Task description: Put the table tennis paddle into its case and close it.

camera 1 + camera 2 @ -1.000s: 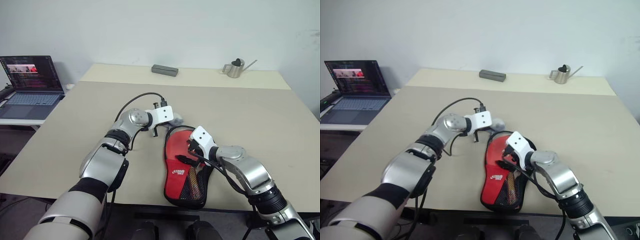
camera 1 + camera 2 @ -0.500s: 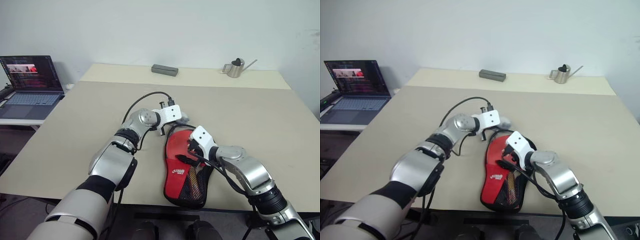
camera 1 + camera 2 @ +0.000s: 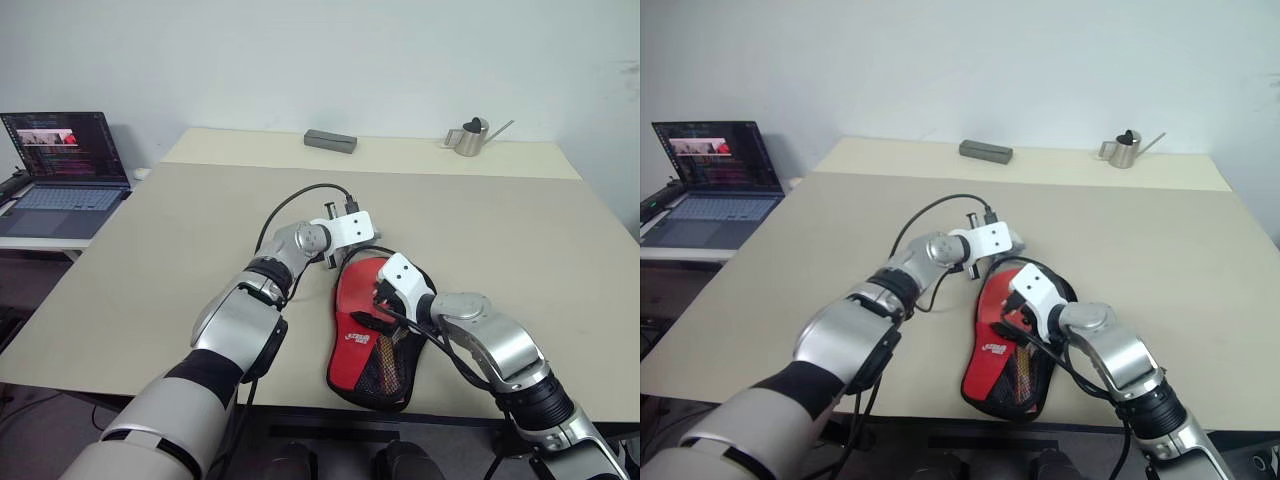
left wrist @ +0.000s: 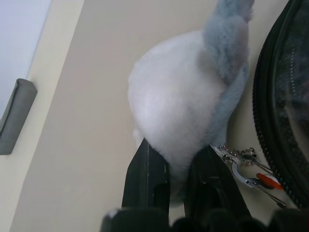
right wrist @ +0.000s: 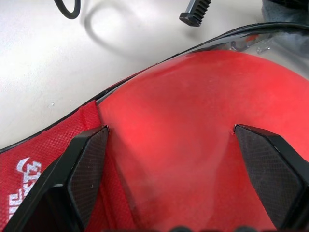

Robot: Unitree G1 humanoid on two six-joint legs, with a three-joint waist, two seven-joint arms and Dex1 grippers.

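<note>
Currently, the case [image 3: 372,340] is seen lying on the table [image 3: 150,260] near its front edge, roughly at the middle of that edge, with its round end toward the table's centre and its narrow mesh end at the front edge. Its flap lies over the paddle, and the red face of the paddle [image 5: 193,121] is seen through the clear window at the round end, as shown in the right wrist view. The paddle's handle is hidden within the case.

The right gripper [image 5: 176,159] is held over the clear window of the case, its two black fingers [image 5: 89,164] spread wide on either side of the red rubber; whether they touch the case cannot be told.

The left gripper [image 4: 178,174] is placed just beyond the round end of the case, toward the table's centre. Its fingers are pressed together on a small fluffy grey-white plush toy, which is pinched at its lower edge. A short bead chain with a metal clip [image 4: 246,171] is seen beside the plush toy, next to the black piped rim of the case.

A grey box [image 3: 330,141] and a small metal watering can [image 3: 470,135] are set near the far edge of the table, the can toward the far right corner. An open laptop [image 3: 60,175] is placed on a separate surface beyond the table's left edge.
</note>
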